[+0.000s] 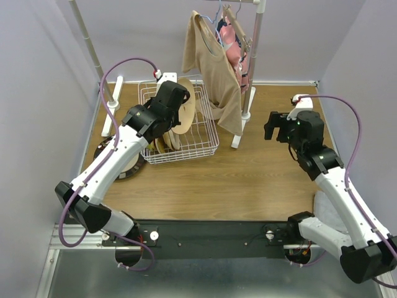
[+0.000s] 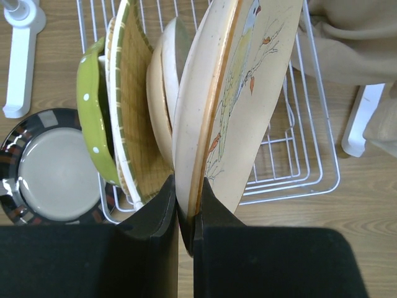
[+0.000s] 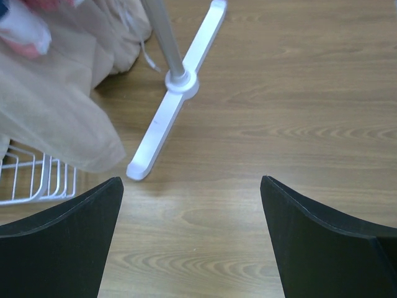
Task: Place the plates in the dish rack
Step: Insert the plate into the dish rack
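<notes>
Okay, top view first: we see the left gripper point(image 1: 175, 112) over the dish rack point(image 1: 208, 141), at the bird plate point(image 1: 188, 110), which it holds up above the rack. Its fingers are hidden under the wrist here. The right gripper point(image 1: 273, 127) hovers well apart, to the right of the rack, so the left arm is the nearer one. A dark-rimmed plate point(image 1: 133, 167) lies flat on the table left of the rack, half covered by the left arm.

Left wrist: the jaws are clamped on the bird plate's near rim. The plate runs straight away from them, leaning right. Left of it stand a cream plate point(image 2: 160, 93), a woven plate point(image 2: 138, 112) and a lime dotted plate point(image 2: 92, 118).

Right wrist: the jaws are wide apart and hold nothing. Only the rack's corner shows, with the clothes-rail foot point(image 3: 180, 84) and a beige garment point(image 3: 56, 118).
</notes>
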